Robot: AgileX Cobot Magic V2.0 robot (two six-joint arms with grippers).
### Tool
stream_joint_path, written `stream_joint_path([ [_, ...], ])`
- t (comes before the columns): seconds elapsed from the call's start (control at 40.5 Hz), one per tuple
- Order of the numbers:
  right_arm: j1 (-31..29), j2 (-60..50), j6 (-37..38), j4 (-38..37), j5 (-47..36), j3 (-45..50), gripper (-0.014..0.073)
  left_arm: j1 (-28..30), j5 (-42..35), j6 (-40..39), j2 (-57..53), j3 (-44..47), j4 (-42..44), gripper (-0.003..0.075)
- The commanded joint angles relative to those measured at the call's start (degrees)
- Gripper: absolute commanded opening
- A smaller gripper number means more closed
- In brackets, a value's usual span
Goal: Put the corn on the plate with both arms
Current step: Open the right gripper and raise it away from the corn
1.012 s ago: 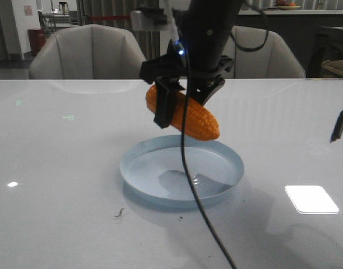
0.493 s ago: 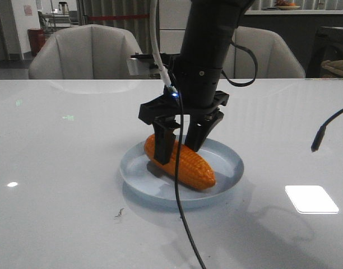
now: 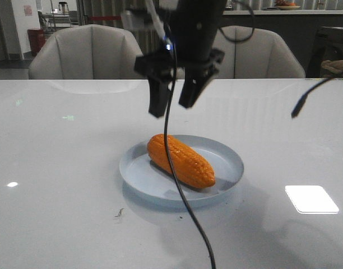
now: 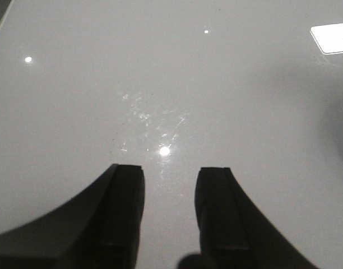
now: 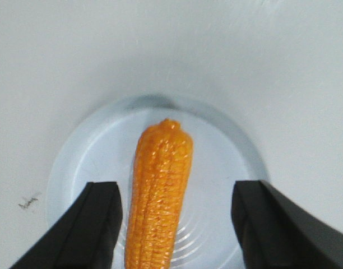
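Note:
The orange corn lies on its side in the pale blue plate at the middle of the white table, slanted from back left to front right. My right gripper hangs open and empty well above it, apart from it. In the right wrist view the corn lies on the plate, seen between the spread fingers of the right gripper. My left gripper is open and empty over bare table; the front view does not show it.
A black cable hangs from the right arm in front of the plate. Another cable end dangles at the right. A small dark scrap lies left of the plate's front. Chairs stand behind the table.
The right gripper lowered the corn onto the plate, let go of it, and rose clear with its jaws open. The corn now rests in the plate.

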Motion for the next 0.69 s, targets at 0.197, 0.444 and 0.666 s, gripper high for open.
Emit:
stream_joint_path([
  [0.197,-3.72,-13.08,-0.04,-1.5,5.19,-8.82,0.053,0.04,-3.84,-0.47,-0.36,-1.63,0.02,0.0316],
  [0.444,-13.46,-22.18,3.27,4.32,4.72,-8.16,0.0528,0.04,-3.84,-0.47,-0.36,-1.63,0.02,0.0316],
  [0.666,-22.1,-33.2,2.84,4.96,0.98,3.85,0.0528,0.04,-3.84,-0.47,-0.36,-1.63,0.02,0.0316],
])
